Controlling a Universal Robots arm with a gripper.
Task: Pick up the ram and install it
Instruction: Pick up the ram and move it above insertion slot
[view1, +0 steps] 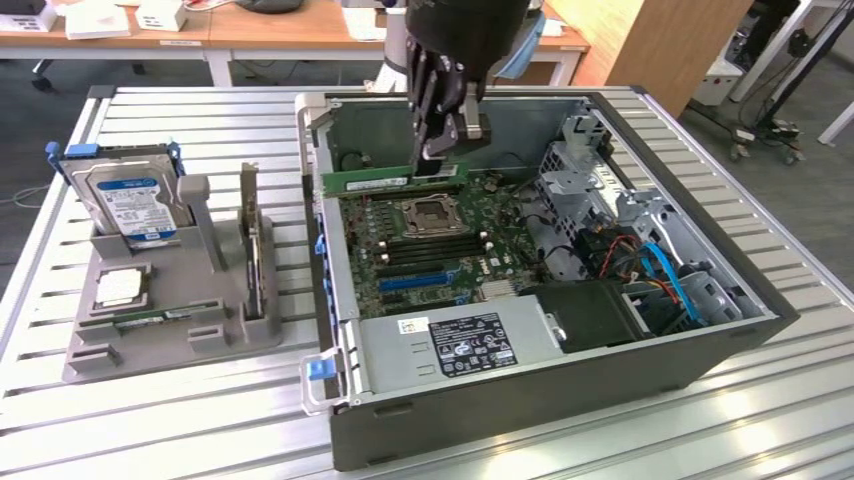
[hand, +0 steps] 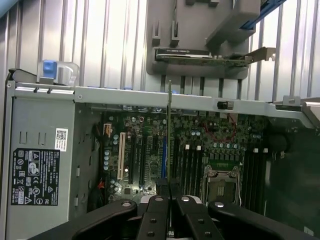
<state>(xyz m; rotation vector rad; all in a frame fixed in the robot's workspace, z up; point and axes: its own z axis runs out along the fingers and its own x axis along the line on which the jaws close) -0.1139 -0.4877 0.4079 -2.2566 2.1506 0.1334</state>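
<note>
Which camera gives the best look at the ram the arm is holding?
The exterior view: the ram shows its long green side, held in the shut jaws above the motherboard. The wrist view catches the ram edge-on, a thin line.

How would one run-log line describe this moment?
fingers: shut on ram | ram: held over motherboard | install: not yet seated

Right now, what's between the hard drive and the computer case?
In the exterior view, a dark card standing on edge in the gray holder.
</note>
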